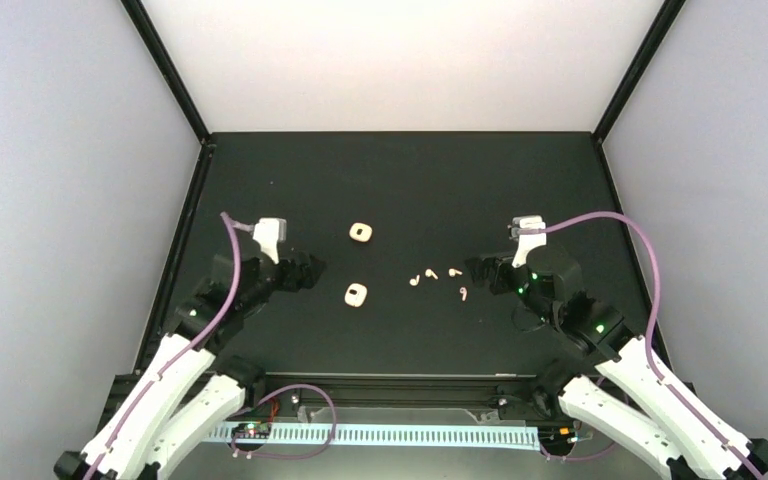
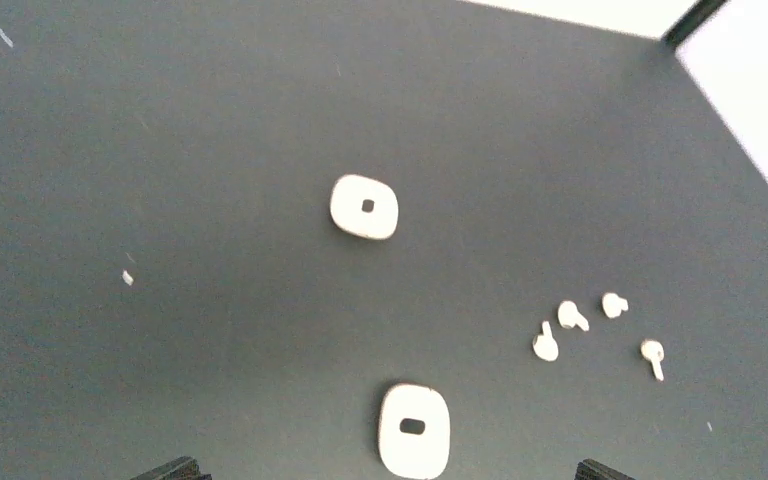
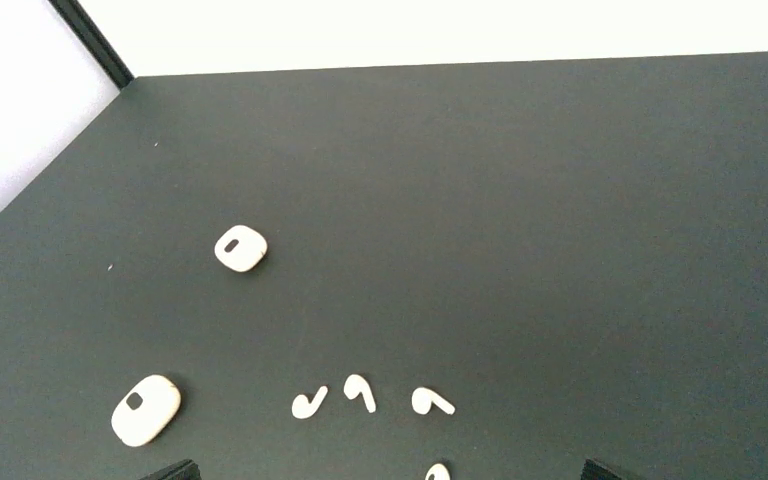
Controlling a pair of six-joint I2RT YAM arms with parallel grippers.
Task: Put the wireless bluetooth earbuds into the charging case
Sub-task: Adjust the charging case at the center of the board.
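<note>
Several tiny cream-white earbuds (image 1: pixel 430 274) lie loose in a small cluster on the black table, right of centre. They also show in the left wrist view (image 2: pixel 571 315) and the right wrist view (image 3: pixel 359 391). Two cream charging cases lie closed and flat: a far case (image 1: pixel 361 233) (image 2: pixel 364 207) (image 3: pixel 240 248) and a near case (image 1: pixel 356 295) (image 2: pixel 414 430) (image 3: pixel 145 409). My left gripper (image 1: pixel 307 271) is open and empty, just left of the near case. My right gripper (image 1: pixel 478 272) is open and empty, just right of the earbuds. Only the black fingertips (image 2: pixel 175 468) (image 3: pixel 600 468) show at the bottom of each wrist view.
The black table (image 1: pixel 400 180) is bounded by black frame rails (image 1: pixel 175 90) and pale walls on the left, right and back. A rail with cables (image 1: pixel 390 432) runs along the near edge between the arm bases.
</note>
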